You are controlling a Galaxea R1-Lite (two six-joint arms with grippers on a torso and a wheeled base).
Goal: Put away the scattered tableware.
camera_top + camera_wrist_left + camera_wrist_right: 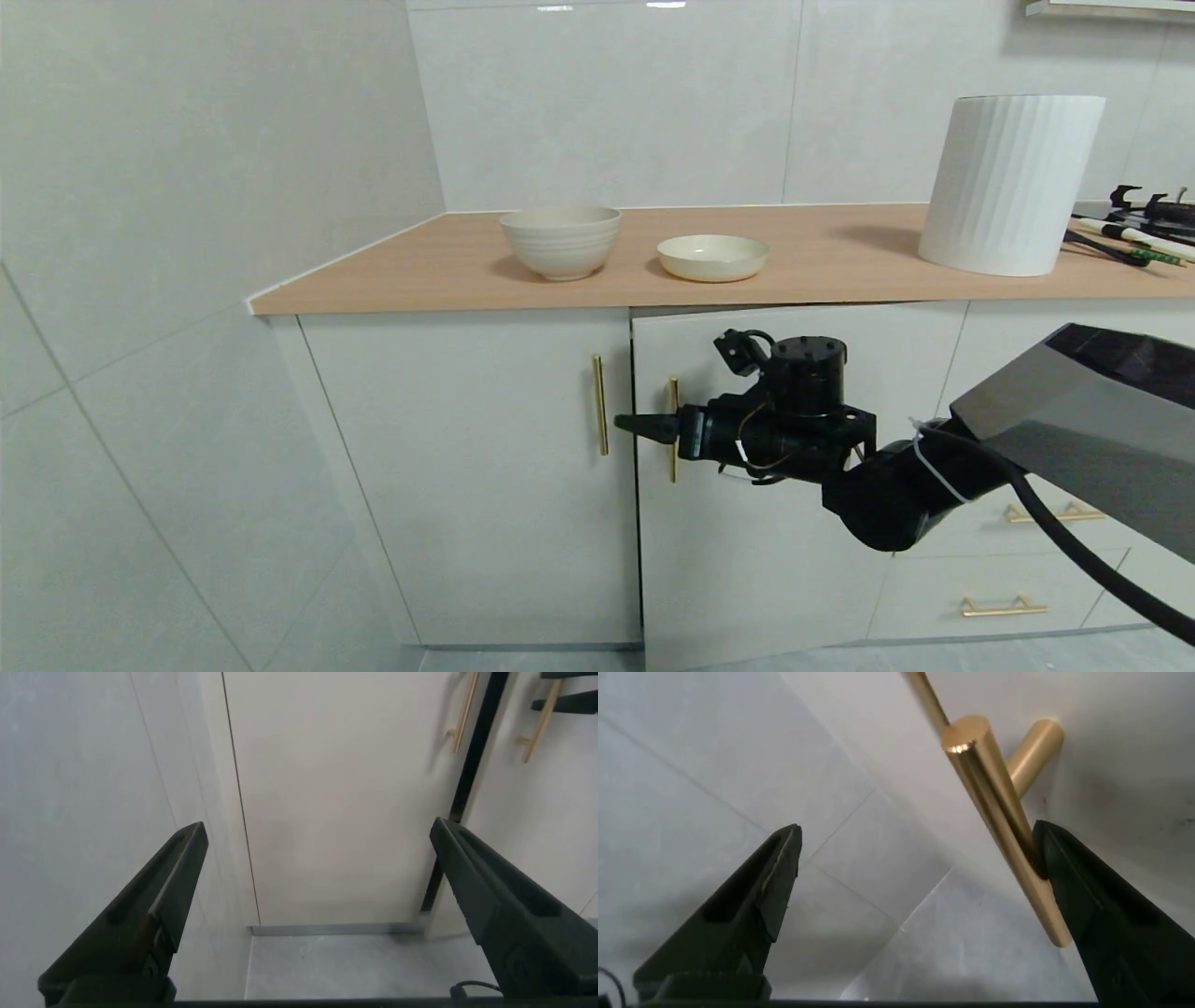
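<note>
I've got the right gripper (644, 427) out in front of the cupboard, fingers spread wide. The slim brass bar handle (1004, 826) of the right-hand white cupboard door (747, 560) sits in the gap between them, hard up beside one finger; touching or just shy of it, I can't quite tell from the wrist camera. Nothing is clamped. That door looks slightly ajar, its edge standing proud of the left-hand white cupboard door (467, 467), which carries a second brass handle (600, 404) just beside the first. The left gripper (318, 835) hangs low, facing the foot of the cupboard, its fingers wide apart and holding nothing. Up on the light wooden countertop (840, 261), the cream ribbed bowl (561, 241) stands upright, and the shallow cream dish (713, 257) sits near it on the right, the two apart. Farther right stands a tall white fluted cylinder (1011, 182), with some dark and white utensils (1130, 245) lying beside it at the counter's far right.
</note>
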